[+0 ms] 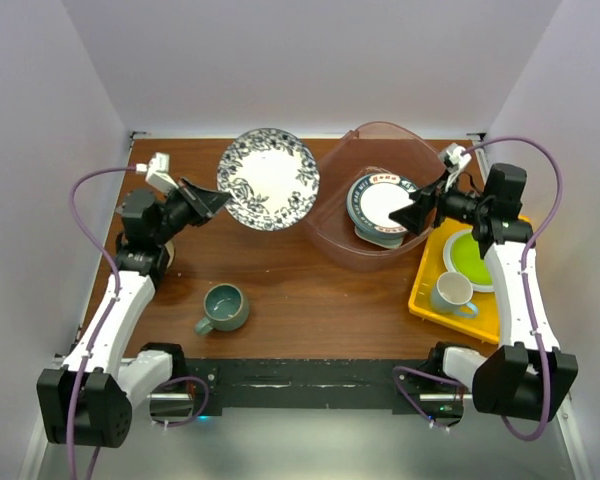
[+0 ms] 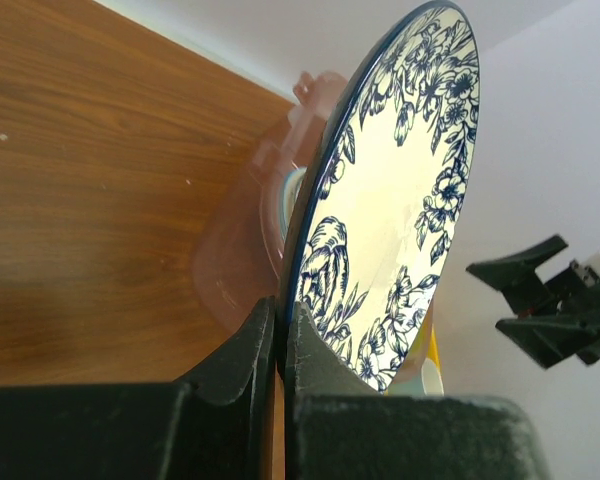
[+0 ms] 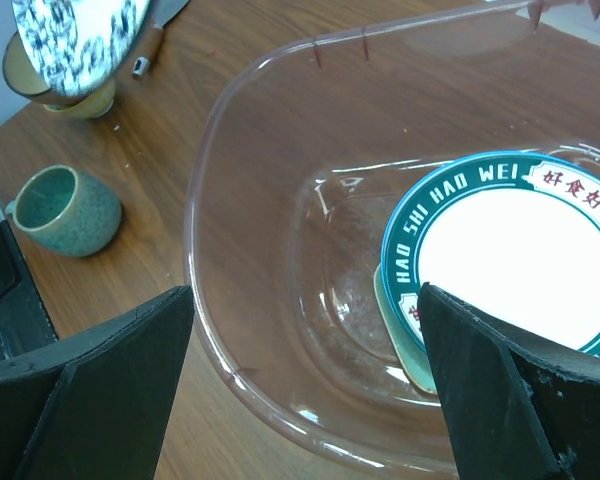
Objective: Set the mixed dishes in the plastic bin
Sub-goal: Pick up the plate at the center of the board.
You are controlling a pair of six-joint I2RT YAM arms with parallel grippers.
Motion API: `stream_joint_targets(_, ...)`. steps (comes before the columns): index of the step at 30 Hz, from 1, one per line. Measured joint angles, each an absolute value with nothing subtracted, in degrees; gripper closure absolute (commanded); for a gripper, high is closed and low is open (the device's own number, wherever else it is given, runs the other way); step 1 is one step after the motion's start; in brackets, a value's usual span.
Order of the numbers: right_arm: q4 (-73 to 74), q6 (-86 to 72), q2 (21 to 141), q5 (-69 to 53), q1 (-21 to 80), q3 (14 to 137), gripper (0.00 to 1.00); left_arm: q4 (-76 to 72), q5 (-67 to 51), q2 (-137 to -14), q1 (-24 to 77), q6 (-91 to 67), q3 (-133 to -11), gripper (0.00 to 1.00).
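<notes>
Plate transfer: left gripper [image 1: 220,201] clamps the rim of blue-floral plate [image 1: 268,178].
Next, probably carry it to plastic bin [image 1: 330,235] right of that gripper; right gripper [image 1: 408,214] gapes empty.

left arm [image 1: 120,300]: white links, black joints | right arm [image 1: 512,282]: same finish | cables [image 1: 74,198]: purple, looped | fingers [image 3: 100,390]: matte black, wedge-shaped

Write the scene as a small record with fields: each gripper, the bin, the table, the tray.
left gripper: shut on the rim of the blue-patterned plate, left of the plastic bin
right gripper: open, empty, over the plastic bin
plastic bin: holds a teal-rimmed plate lying on a mint dish
table: grey-teal mug, upright, near the front
yellow tray: lime-green plate and white mug
</notes>
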State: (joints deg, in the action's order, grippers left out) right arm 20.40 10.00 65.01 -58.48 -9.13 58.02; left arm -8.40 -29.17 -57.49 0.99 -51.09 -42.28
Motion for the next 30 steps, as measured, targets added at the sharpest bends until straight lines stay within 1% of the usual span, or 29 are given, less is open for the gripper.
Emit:
stream_joint_targets(3, 23.55, 11.38, 66.39, -59.40, -9.13, 61.30, 0.02, -7.62, -28.01, -57.04, 5.45, -49.95, -41.65, 1.00)
stream_joint_targets(9, 29.32, 12.27, 69.30, -61.49, -8.10, 66.52, 0.02, -7.73, -24.21, -56.29, 10.94, -49.82, -39.13, 1.00)
stream_joint_targets(12, 33.08, 12.71, 72.66, -59.94, -3.49, 69.67, 0.02, -7.94, -21.93, -56.69, 14.35, -49.89, -38.13, 1.00)
stream_joint_targets(16, 34.22, 11.64, 75.79, -56.47, 4.32, 71.05, 0.02, -8.58, -20.43, -57.93, 18.33, -50.15, -37.58, 1.00)
stream_joint_targets(19, 33.89, 9.39, 77.91, -54.74, 7.62, 71.40, 0.04, -9.30, -19.59, -58.54, 19.94, -50.41, -37.56, 1.00)
stream_joint_targets(22, 32.12, 5.41, 80.47, -53.28, 9.65, 71.42, 0.09, -10.24, -18.59, -59.07, 21.50, -50.54, -37.58, 1.00)
stream_joint_targets(23, 31.24, 4.25, 81.21, -53.08, 10.00, 71.42, 0.16, -10.35, -18.39, -59.16, 21.76, -50.57, -37.58, 1.00)
stream_joint_targets(25, 29.06, 0.51, 82.59, -52.80, 10.70, 71.37, 0.25, -10.59, -17.82, -59.37, 22.46, -50.59, -37.56, 1.00)
stream_joint_targets(26, 27.68, -1.41, 83.15, -52.80, 10.96, 71.37, 0.39, -10.68, -17.54, -59.48, 22.85, -50.59, -37.58, 1.00)
stream_joint_targets(28, 25.10, -5.02, 83.94, -52.86, 11.22, 71.37, 0.55, -10.94, -17.19, -59.79, 23.40, -50.61, -37.56, 1.00)
stream_joint_targets(29, 24.08, -6.48, 84.12, -52.97, 11.27, 71.37, 0.70, -11.07, -17.10, -59.92, 23.51, -50.61, -37.56, 1.00)
stream_joint_targets(30, 22.74, -8.73, 84.38, -53.15, 11.25, 71.37, 0.76, -11.20, -17.02, -60.12, 23.77, -50.61, -37.58, 1.00)
